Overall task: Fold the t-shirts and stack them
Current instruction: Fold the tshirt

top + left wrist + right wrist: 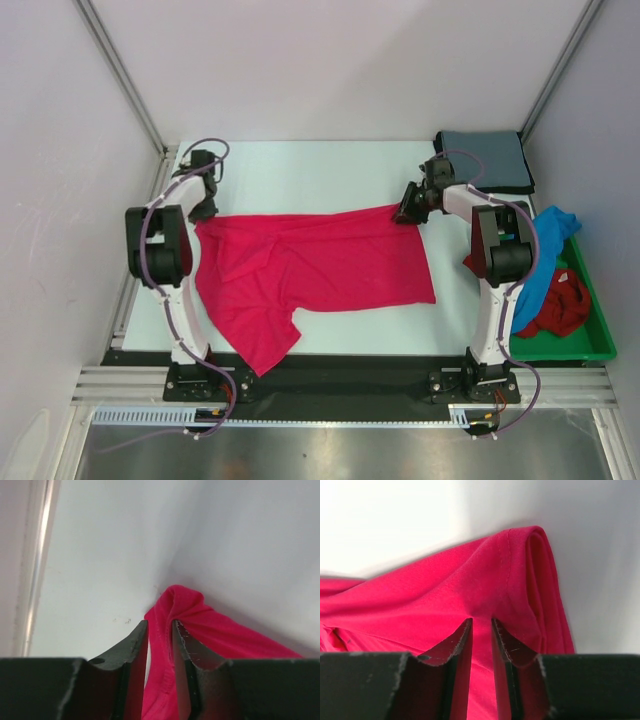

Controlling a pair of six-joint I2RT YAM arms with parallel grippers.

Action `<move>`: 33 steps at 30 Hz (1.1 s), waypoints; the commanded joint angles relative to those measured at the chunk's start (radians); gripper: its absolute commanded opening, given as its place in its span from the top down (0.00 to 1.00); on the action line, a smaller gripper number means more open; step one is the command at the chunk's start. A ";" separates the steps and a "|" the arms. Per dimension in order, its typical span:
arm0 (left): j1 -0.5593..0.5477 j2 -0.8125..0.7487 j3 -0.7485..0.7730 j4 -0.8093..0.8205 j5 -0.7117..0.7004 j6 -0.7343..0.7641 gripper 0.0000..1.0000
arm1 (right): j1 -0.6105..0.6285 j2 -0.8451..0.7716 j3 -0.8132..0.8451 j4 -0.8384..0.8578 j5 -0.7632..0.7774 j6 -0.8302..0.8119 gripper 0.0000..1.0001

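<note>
Left gripper [160, 626] and right gripper [481, 622] are each at a far corner of the bright pink-red t-shirt [320, 265], which lies spread across the middle of the bench. A folded grey-blue t-shirt [485, 160] sits in the far right corner. Bright blue [550, 250] and darker red [562, 305] t-shirts lie heaped in the green tray [600, 350] along the right edge.

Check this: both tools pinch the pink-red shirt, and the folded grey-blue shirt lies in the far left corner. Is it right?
No. The grey-blue shirt lies in the far right corner, as the top external view shows. The left tool and the right tool do not pinch the pink-red shirt.
</note>
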 commanded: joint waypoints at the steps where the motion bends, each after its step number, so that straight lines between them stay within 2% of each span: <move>1: 0.077 -0.153 -0.081 0.090 0.191 -0.067 0.68 | -0.003 0.022 0.039 -0.031 0.031 -0.011 0.74; 5: 0.098 -0.213 -0.141 0.140 0.243 -0.090 0.64 | -0.001 0.002 0.038 -0.033 0.054 -0.019 0.74; 10: 0.164 -0.237 -0.178 0.185 0.405 -0.141 0.60 | -0.008 -0.012 0.061 -0.047 0.045 -0.040 0.73; 13: 0.178 -0.262 -0.204 0.217 0.494 -0.180 0.49 | -0.006 -0.023 0.064 -0.047 0.045 -0.050 0.73; 15: 0.178 -0.226 -0.162 0.211 0.559 -0.206 0.37 | -0.008 -0.027 0.068 -0.050 0.043 -0.050 0.73; 18: 0.176 -0.169 -0.112 0.151 0.613 -0.249 0.36 | -0.006 -0.029 0.071 -0.045 0.028 -0.047 0.73; 21: 0.178 -0.164 -0.137 0.145 0.584 -0.283 0.39 | 0.002 -0.030 0.071 -0.044 0.026 -0.047 0.73; 26: 0.187 -0.210 -0.227 0.216 0.568 -0.302 0.56 | 0.000 -0.011 0.107 -0.053 0.020 -0.062 0.73; 28: 0.192 -0.208 -0.243 0.226 0.602 -0.300 0.59 | -0.001 -0.007 0.117 -0.062 0.028 -0.067 0.73; 30: 0.192 -0.205 -0.256 0.226 0.606 -0.300 0.58 | -0.003 -0.008 0.121 -0.058 0.028 -0.067 0.73; 33: 0.193 -0.198 -0.276 0.239 0.597 -0.303 0.52 | -0.004 -0.004 0.122 -0.053 0.023 -0.062 0.73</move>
